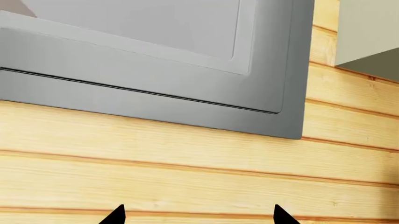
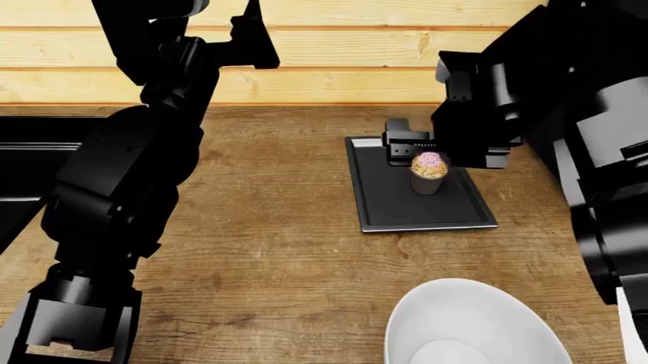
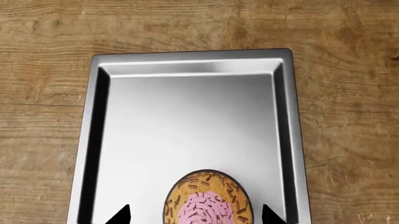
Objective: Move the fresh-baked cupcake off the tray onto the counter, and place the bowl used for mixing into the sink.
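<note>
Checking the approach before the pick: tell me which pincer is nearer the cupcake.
Right. The right pincer is directly over the cupcake on the tray, fingertips either side of it. The left pincer is raised well away, facing the wood-plank wall.

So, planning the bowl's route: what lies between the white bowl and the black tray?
Only bare wood-grain counter, in the head view, between bowl and tray.

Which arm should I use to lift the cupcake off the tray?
Right. The right gripper straddles the cupcake on the tray, fingertips either side. The left gripper is raised, facing the wall.
</note>
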`<state>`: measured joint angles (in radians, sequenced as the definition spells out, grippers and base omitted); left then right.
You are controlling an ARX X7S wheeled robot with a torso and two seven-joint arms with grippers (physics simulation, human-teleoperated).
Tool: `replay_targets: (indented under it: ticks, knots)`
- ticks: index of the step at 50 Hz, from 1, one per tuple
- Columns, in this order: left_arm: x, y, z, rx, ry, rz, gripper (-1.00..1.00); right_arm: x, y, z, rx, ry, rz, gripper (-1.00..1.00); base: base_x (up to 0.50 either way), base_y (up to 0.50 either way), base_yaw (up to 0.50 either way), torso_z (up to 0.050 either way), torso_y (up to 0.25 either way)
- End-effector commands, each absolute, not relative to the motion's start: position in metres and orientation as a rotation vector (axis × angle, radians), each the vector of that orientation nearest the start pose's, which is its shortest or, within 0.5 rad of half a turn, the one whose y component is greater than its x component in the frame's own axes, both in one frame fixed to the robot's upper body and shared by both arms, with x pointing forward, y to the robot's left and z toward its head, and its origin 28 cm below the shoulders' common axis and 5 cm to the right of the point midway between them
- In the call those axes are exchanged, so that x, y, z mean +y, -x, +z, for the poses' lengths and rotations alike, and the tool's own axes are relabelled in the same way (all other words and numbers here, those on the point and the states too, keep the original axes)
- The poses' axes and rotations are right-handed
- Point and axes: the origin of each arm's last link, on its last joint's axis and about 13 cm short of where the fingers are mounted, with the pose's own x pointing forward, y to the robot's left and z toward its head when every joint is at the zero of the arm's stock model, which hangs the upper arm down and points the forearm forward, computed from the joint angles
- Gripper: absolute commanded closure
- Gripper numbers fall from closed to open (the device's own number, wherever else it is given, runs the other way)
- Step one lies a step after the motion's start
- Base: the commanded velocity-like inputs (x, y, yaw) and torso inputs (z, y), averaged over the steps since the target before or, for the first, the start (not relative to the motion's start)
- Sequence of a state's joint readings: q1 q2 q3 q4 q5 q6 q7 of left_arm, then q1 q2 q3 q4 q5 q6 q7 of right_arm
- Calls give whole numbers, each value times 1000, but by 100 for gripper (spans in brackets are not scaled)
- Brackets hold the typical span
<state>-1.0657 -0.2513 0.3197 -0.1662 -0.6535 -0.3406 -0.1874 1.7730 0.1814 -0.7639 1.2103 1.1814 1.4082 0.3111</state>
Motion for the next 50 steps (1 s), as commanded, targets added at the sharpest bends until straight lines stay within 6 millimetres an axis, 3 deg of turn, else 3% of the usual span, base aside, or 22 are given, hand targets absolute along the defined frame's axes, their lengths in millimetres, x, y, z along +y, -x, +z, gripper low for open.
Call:
replay_targets:
  ticks: [1, 13, 14, 29, 36, 46, 50]
  knots:
    - [201, -366, 270, -398, 185, -221, -100, -113, -377, 310, 986, -42, 98, -100, 0, 0, 0, 0, 0]
    - [201, -367, 269, -393, 184, -224, -100, -113, -378, 303, 1002, -40, 108, -100, 0, 0, 0, 0, 0]
    - [201, -367, 269, -394, 184, -223, -100, -113, -378, 304, 992, -42, 110, 100, 0, 0, 0, 0, 0]
    - [201, -367, 270, -396, 182, -224, -100, -114, -376, 313, 961, -34, 111, 100, 0, 0, 0, -1, 0]
    - [200, -367, 271, -400, 183, -223, -100, -113, -373, 332, 900, -6, 102, 100, 0, 0, 0, 0, 0]
    - [201, -365, 274, -409, 189, -222, -100, -95, -377, 352, 831, 51, 211, 100, 0, 0, 0, 0, 0]
    - [202, -364, 275, -414, 191, -222, -100, -88, -379, 350, 822, 51, 270, 100, 0, 0, 0, 0, 0]
